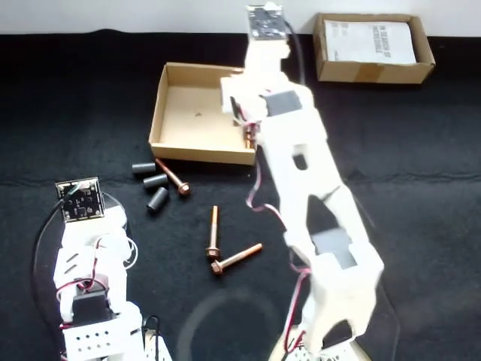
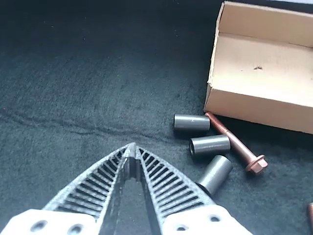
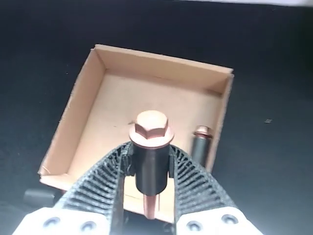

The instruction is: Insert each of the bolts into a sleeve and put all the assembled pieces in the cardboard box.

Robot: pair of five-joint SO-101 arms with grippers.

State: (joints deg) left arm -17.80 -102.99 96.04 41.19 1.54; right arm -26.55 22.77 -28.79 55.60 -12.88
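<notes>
Close to the arms' bases, at the left side, the left gripper (image 2: 132, 147) hangs low over the cloth (image 1: 421, 226). Its two ribbed fingers are pressed together and nothing is between them. Toward the middle of the table, between the two arms, a loose bolt (image 1: 213, 233) lies pointing away from the bases. A second loose bolt (image 1: 237, 258) lies slanted beside it, and their heads almost touch.

A little farther, three dark sleeves (image 2: 210, 145) lie on their sides in a short row, near each other. A third bolt (image 2: 237, 144) lies slantwise just beside them, between the sleeves and the near wall of the cardboard box (image 2: 254, 105).

Over the near side of this open box, the right gripper (image 3: 150, 148) is clamped on an assembled piece (image 3: 151, 129), a copper bolt pushed through a dark sleeve, with the head up and the shank end showing below. Inside the box, a second assembled piece (image 3: 200, 144) rests against one wall. From the high view, the long white right arm covers one far corner of the box and hides its own fingers.

Farther, well apart, a smaller box (image 1: 372, 71) holds a printed paper (image 1: 368, 41).

The cloth is black and has a long crease across it. Behind the table a pale wall (image 1: 150, 15) runs along the far edge.
</notes>
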